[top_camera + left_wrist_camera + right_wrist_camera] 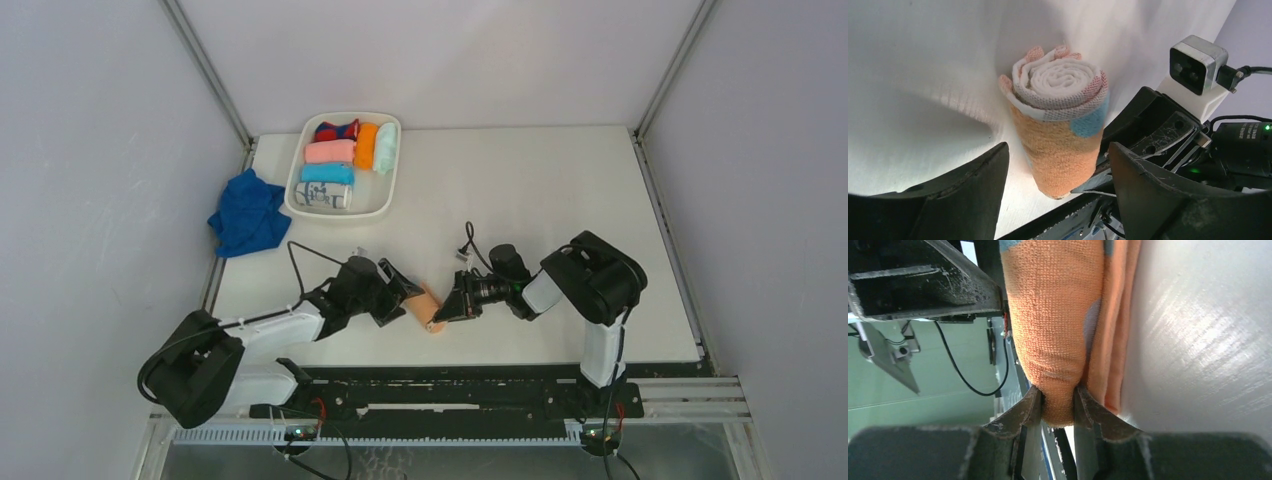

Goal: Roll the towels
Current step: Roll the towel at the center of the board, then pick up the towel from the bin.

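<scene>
Top view: I see the peach-orange towel (430, 308), already a short roll, near the table's near edge. It lies between my two grippers, the left gripper (403, 297) at its 9 o'clock and the right gripper (447, 307) at its 3 o'clock. The royal-blue towel (248, 213) lies crumpled at the table's left edge, well apart at about 10 o'clock (the left arm is the nearer one to it). It sits just left of the white tray (392, 188) of finished rolls.

Left wrist view: the left gripper (1058, 162) stands wide open, a finger on each side of the peach-orange towel (1060, 125), and holds nothing. The roll's long axis runs from 6 to 12 o'clock, its spiral end at the top.

Right wrist view: the right gripper (1058, 400) is pinched closed on one end of the peach-orange towel (1058, 325). The roll stretches away from the jaws toward 12 o'clock.

I judge the coming move turns on that: the roll lies lengthwise out of the right jaws and lengthwise between the left's.
</scene>
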Robot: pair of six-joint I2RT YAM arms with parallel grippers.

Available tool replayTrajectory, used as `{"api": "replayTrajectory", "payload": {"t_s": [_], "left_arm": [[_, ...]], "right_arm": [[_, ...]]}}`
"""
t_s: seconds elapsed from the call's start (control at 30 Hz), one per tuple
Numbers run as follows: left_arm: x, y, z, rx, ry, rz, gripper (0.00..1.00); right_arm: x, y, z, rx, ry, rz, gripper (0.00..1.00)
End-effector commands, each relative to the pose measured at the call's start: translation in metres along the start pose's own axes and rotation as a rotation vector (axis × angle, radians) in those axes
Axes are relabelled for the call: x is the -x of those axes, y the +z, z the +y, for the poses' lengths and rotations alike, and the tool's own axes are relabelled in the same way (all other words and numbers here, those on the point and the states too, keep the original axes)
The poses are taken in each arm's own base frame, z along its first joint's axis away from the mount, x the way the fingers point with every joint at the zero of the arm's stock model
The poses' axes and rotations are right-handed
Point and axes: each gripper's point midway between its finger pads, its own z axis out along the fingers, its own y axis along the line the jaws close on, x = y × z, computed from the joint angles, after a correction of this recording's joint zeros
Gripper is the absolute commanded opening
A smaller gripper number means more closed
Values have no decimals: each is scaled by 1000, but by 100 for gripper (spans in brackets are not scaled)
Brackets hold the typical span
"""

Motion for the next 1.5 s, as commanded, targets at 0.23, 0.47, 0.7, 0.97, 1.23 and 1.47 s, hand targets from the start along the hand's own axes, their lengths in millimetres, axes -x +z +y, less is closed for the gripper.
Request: {"api": "replayTrajectory", "payload": {"t_s": [0.23, 0.47, 0.7, 0.97, 1.23, 1.47], "left_arm": [[-11, 9, -16, -56, -7, 38, 74], [-23, 19, -17, -52, 1, 73, 64], [-27, 27, -10, -35, -10, 89, 62], [-31, 30, 5, -46, -56, 89, 60], [-31, 31, 10, -70, -77, 83, 45], [-25, 29, 13, -53, -34, 59, 24]], "right_arm": [[-12, -6, -35, -23, 261, 19, 18], [-10, -5, -34, -16, 257, 16, 18], [-13, 2, -24, -63, 171, 64, 19], [-8, 13, -12, -40, 150, 85, 18], [-7, 15, -19, -54, 182, 77, 18], [2, 6, -2, -70, 89, 49, 30]]}}
